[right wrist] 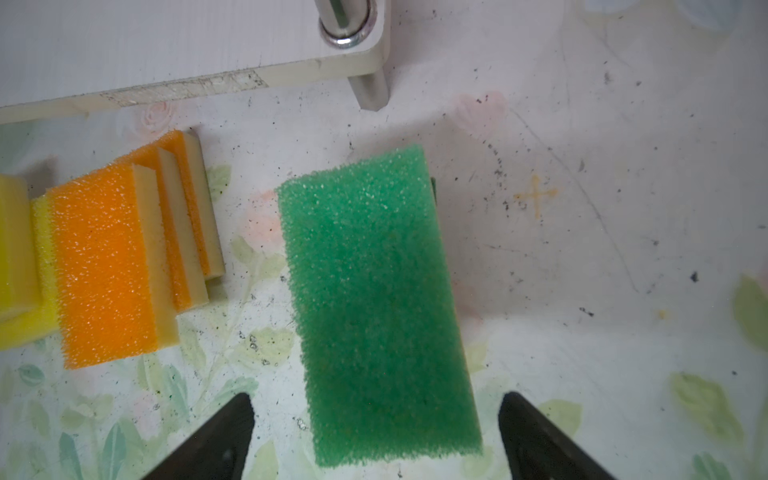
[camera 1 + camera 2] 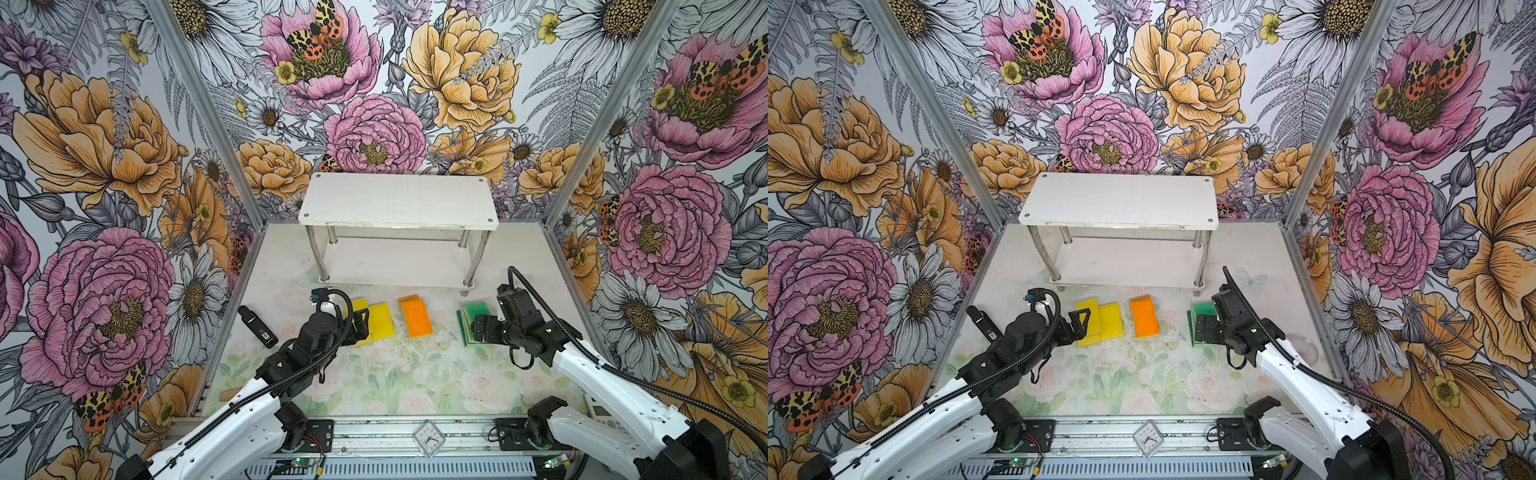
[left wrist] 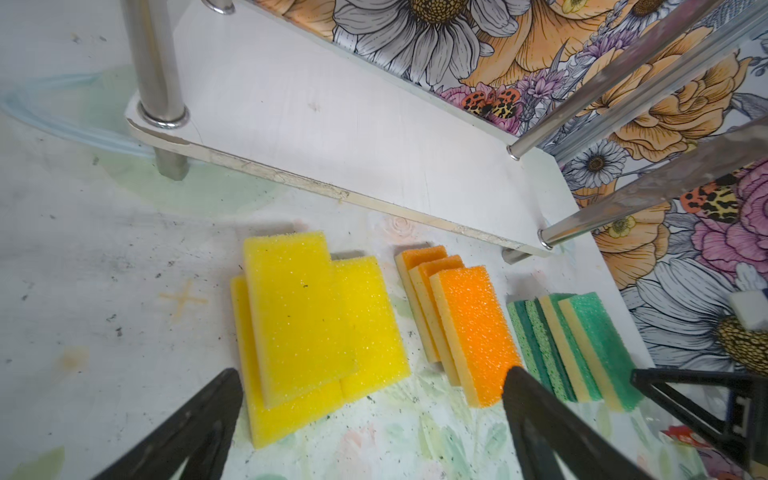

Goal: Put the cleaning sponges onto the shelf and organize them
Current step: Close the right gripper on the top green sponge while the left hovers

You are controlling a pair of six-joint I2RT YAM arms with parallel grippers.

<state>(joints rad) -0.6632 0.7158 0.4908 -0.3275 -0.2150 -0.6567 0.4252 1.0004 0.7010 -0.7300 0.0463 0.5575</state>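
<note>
The cleaning sponges lie in three piles on the table in front of the shelf [image 2: 399, 199] [image 2: 1121, 199]. The piles are yellow [image 2: 380, 320] [image 2: 1106, 322] [image 3: 307, 320], orange [image 2: 415, 320] [image 2: 1144, 318] [image 3: 473, 324] [image 1: 104, 266] and green [image 2: 471, 309] [image 2: 1202, 309] [image 3: 582, 345] [image 1: 374, 299]. My left gripper [image 2: 362, 326] [image 2: 1081, 326] [image 3: 372, 374] is open at the near left edge of the yellow pile and holds nothing. My right gripper [image 2: 473, 326] [image 2: 1200, 328] [image 1: 377, 398] is open over the green pile, one finger on each side of the top sponge without touching it. Both shelf boards are bare.
The shelf's lower board [image 3: 332, 124] [image 1: 166, 41] and chrome legs stand just behind the piles. A black handheld device [image 2: 257, 326] [image 2: 982, 322] lies to the left of my left arm. A small clock [image 2: 429, 436] sits on the front rail. Flowered walls close in three sides.
</note>
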